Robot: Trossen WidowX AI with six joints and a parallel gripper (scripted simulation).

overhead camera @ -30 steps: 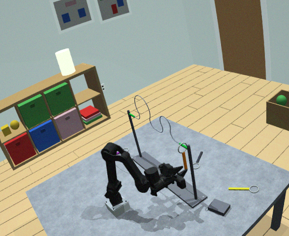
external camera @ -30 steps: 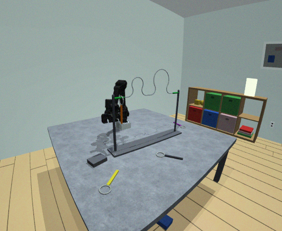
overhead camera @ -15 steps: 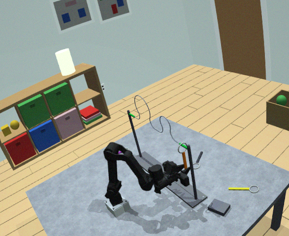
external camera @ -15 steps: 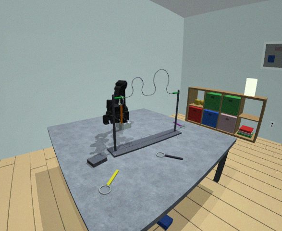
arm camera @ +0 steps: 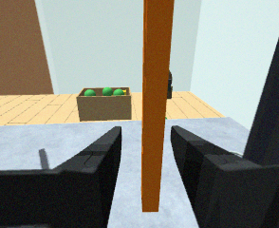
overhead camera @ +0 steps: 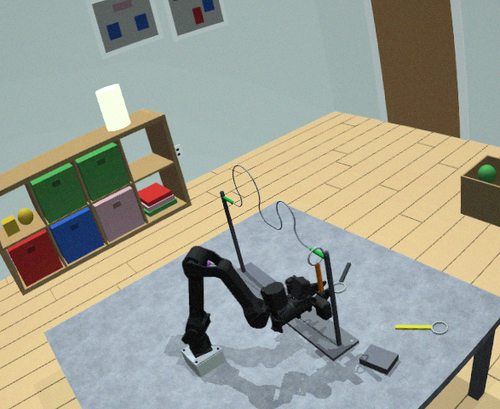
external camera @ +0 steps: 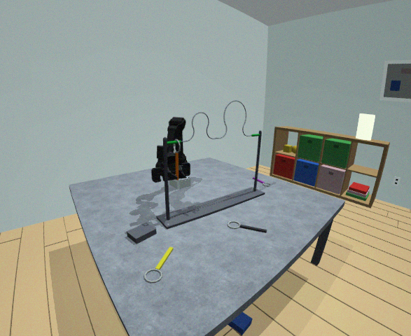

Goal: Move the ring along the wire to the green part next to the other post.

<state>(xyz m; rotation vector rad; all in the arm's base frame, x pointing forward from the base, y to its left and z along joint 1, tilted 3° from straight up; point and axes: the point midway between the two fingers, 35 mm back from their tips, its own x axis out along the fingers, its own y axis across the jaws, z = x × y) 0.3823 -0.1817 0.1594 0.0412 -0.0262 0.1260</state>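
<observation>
Stage: pre-grasp | black parallel-jaw gripper (arm camera: pixel 145 157) open, fingers either side of the long orange handle (arm camera: pixel 157 95), no contact | thin grey metal ring (overhead camera: pixel 315 256) hangs on the start green wire section (overhead camera: pixel 316 252) | you've yet to grasp, traverse, release, retreat.
</observation>
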